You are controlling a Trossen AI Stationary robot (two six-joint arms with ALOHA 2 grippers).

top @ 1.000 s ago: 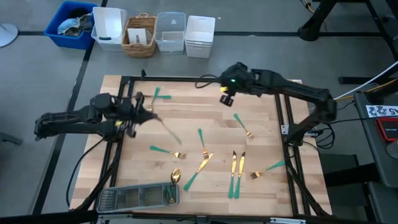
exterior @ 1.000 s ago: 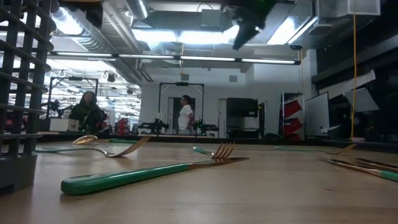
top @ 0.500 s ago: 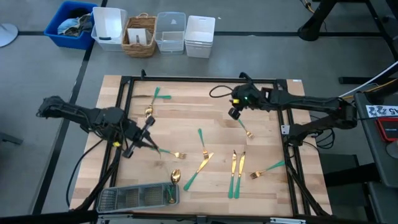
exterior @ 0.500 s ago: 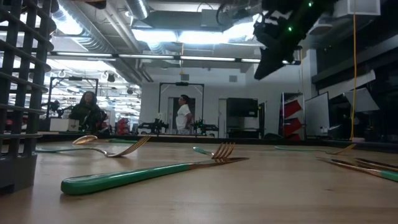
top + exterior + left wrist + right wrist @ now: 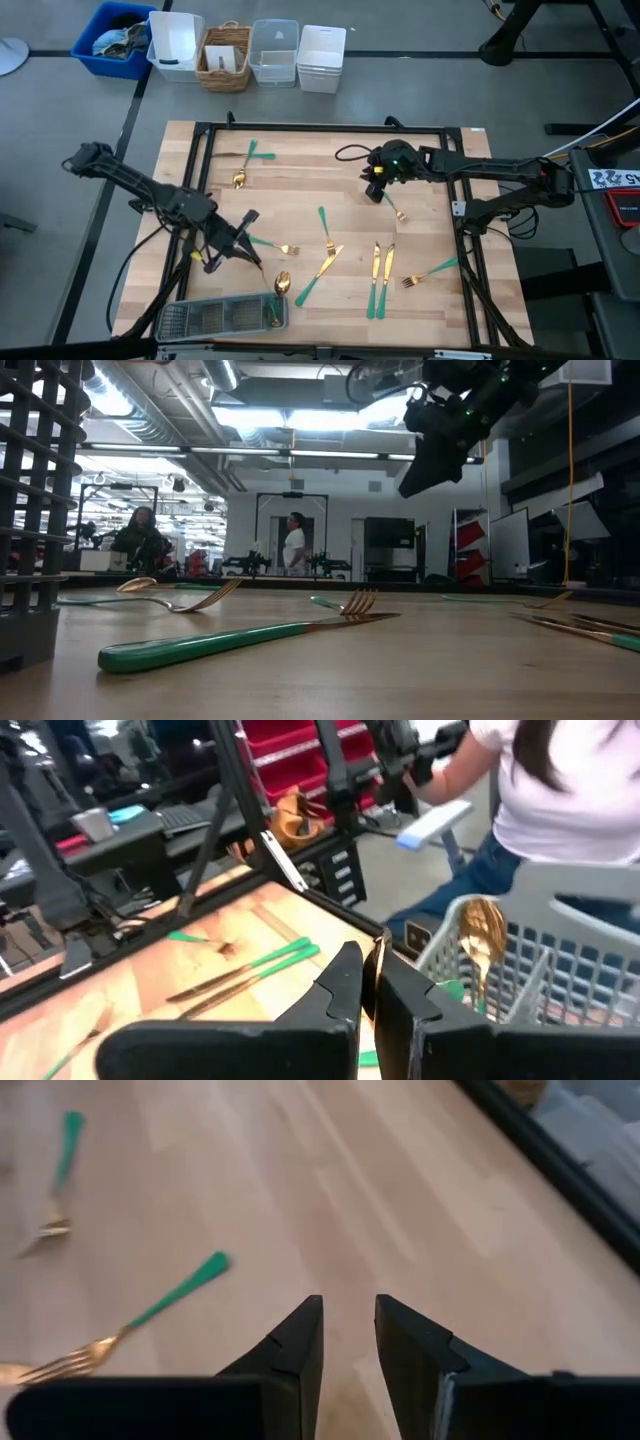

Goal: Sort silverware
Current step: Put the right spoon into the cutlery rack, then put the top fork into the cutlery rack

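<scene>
1. Left gripper, seen from above, sits high over the desk between a fork and the tray at the near edge. It looks angled toward the tray, probably because that is where each piece has to end up. Right gripper hangs over the far right of the desk, just by the handle end of another fork, likely lining up a pick. The rest of the silverware lies loose: two pieces near the far left corner, a fork and a knife mid-desk, two knives side by side, a fork near the right edge. A spoon already stands in the tray's end compartment.

2. From desk level, the right gripper is well above the surface, so nothing is touched yet. A knife lies flat up front, forks behind it. People stand far off in the room.

3. Left wrist view: the fingers are pressed together with a thin gold piece pinched edgewise between them; I cannot tell which kind. The tray is right ahead, the spoon upright inside, so a drop there seems the aim.

4. Right wrist view: the fingers stand partly apart with nothing between them, bare wood below, a fork off to one side.
</scene>
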